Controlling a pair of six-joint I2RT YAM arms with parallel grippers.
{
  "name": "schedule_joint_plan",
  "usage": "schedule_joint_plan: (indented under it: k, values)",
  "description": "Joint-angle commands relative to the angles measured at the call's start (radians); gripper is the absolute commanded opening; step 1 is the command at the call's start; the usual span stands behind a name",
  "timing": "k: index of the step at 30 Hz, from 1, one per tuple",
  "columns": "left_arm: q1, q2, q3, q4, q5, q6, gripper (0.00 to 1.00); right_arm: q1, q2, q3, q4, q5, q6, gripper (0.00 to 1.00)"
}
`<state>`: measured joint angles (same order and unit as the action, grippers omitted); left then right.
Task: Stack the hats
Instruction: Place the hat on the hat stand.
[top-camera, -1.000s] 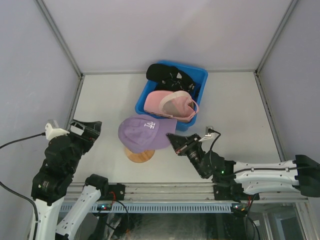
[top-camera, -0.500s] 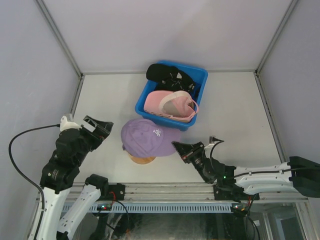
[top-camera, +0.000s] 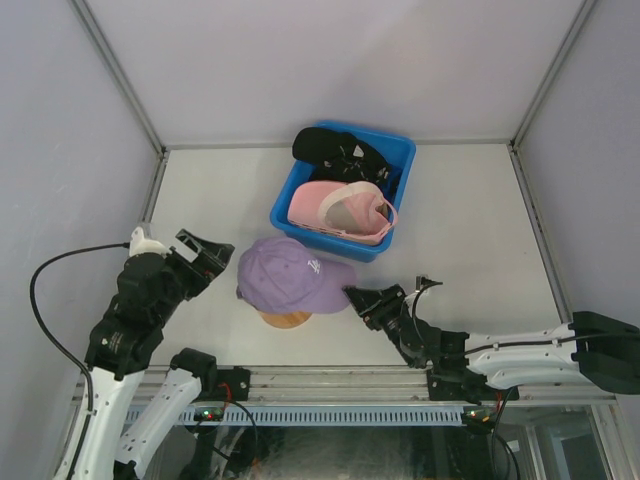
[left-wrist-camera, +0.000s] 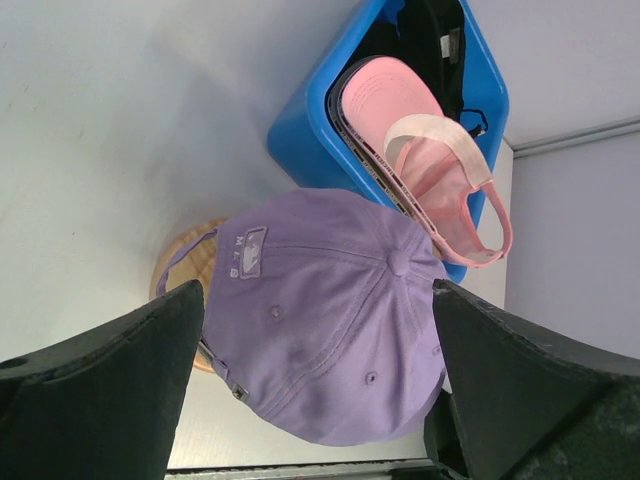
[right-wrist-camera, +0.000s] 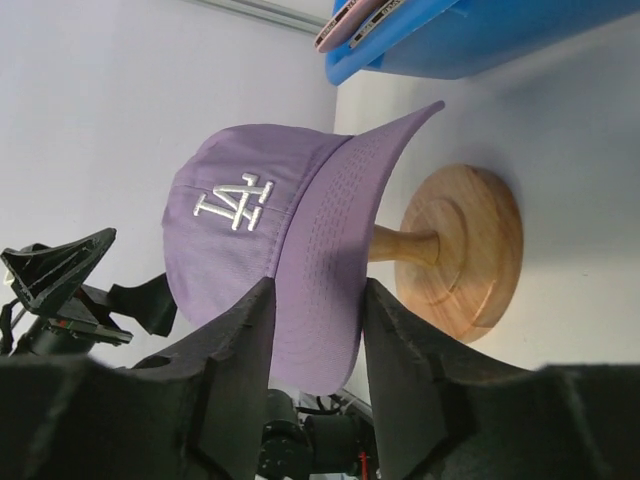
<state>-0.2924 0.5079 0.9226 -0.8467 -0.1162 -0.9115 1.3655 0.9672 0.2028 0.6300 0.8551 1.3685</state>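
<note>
Your left claw (top-camera: 210, 258) stands wide open and empty, just left of the lavender hat (top-camera: 285, 275), with its fingers on either side of the crown in the wrist view but not touching it. A second ago that arm was further out to the left, so it has closed in on the hat.

The lavender hat sits on the wooden stand (top-camera: 285, 319) near the front of the table (top-camera: 470, 220), with its brim pointing right. It has settled lower since then and now hides most of the stand's base from above.

Behind it, the blue bin (top-camera: 402, 150) holds the pink hat (top-camera: 335, 205) and the black hat (top-camera: 325, 145), both as they were.

Your right claw (right-wrist-camera: 315, 290) has let go. Its jaws, which were pinched on the brim a second ago, now stand parted, with the brim loose between them.

I'd judge the first hat placed and the release just under way. Next, back the right claw straight off the brim so it doesn't drag the hat askew. Then reach into the bin for the pink hat, which lies uppermost. Take it by the brim and lower it crown over crown.
</note>
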Motion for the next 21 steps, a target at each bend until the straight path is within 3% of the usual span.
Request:
schedule_joint_plan:
  k: [1, 21]
  values:
    - [0.004, -0.001, -0.031, 0.04, 0.033, 0.031, 0.99, 0.0, -0.037, 0.001, -0.048, 0.022, 0.011, 0.42]
    - [0.005, 0.026, -0.054, 0.087, 0.109, 0.045, 1.0, 0.033, -0.247, 0.063, -0.466, 0.081, -0.024, 0.53]
